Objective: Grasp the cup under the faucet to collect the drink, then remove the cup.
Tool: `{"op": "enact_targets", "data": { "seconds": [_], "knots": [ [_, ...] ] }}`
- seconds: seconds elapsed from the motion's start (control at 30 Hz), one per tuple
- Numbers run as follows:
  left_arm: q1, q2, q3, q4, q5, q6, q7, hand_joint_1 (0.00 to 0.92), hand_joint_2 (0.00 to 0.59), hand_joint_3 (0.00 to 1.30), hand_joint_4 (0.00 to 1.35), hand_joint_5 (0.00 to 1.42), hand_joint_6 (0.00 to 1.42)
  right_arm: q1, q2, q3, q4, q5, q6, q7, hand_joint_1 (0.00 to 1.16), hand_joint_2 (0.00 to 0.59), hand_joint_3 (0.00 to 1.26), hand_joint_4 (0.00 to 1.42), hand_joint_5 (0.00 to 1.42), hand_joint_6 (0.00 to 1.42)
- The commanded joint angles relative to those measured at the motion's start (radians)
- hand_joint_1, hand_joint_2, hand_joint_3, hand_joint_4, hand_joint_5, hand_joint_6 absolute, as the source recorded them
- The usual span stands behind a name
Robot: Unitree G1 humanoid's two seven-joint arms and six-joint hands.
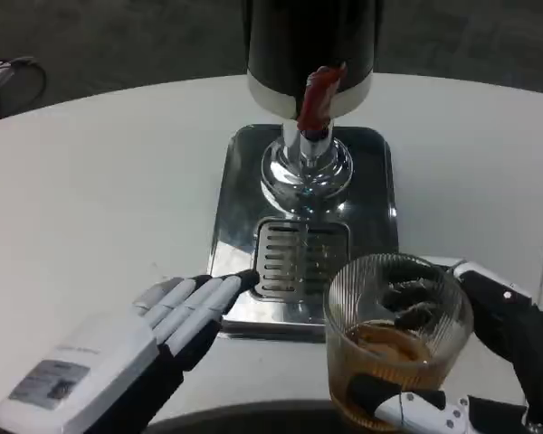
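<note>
The right hand (471,362) is wrapping its white and black fingers around a ribbed clear glass cup (396,339), gripping it at the lower right of the picture. One finger is lying across the front of the cup near its base, while others are showing dark through the glass on the far side. The cup is holding a brown drink in its lower part and is held up in the air off the drip grille (299,258), in front of the tray's near right corner and away from the spout.

The left hand (167,321) is held flat with its fingers pressed together and holding nothing, its fingertips (235,282) hovering above the near left edge of the shiny steel drip tray (380,181).

Behind the grille a chrome pedestal (306,172) is rising to the dark body of the drink dispenser (312,36), which is carrying a red tap lever (319,95) on its front. All of this is standing on the round white table (109,181).
</note>
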Motion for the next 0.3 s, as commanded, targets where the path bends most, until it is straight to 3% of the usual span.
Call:
{"op": "enact_targets", "data": {
  "seconds": [0.03, 0.3],
  "knots": [
    [0.01, -0.002, 0.002, -0.007, 0.002, 0.012, -0.01, 0.0, 0.042, 0.0, 0.0, 0.0, 0.0, 0.0, 0.003, -0.001, -0.025, 0.02, -0.046, 0.004, 0.86, 0.2, 0.84, 0.91, 0.94, 0.47],
    [0.019, -0.008, 0.001, -0.015, -0.004, 0.025, -0.01, 0.0, 0.042, 0.0, 0.0, 0.0, 0.0, 0.006, 0.001, -0.002, -0.026, 0.023, -0.047, 0.001, 0.86, 0.2, 0.84, 0.91, 0.94, 0.47]
  ]
}}
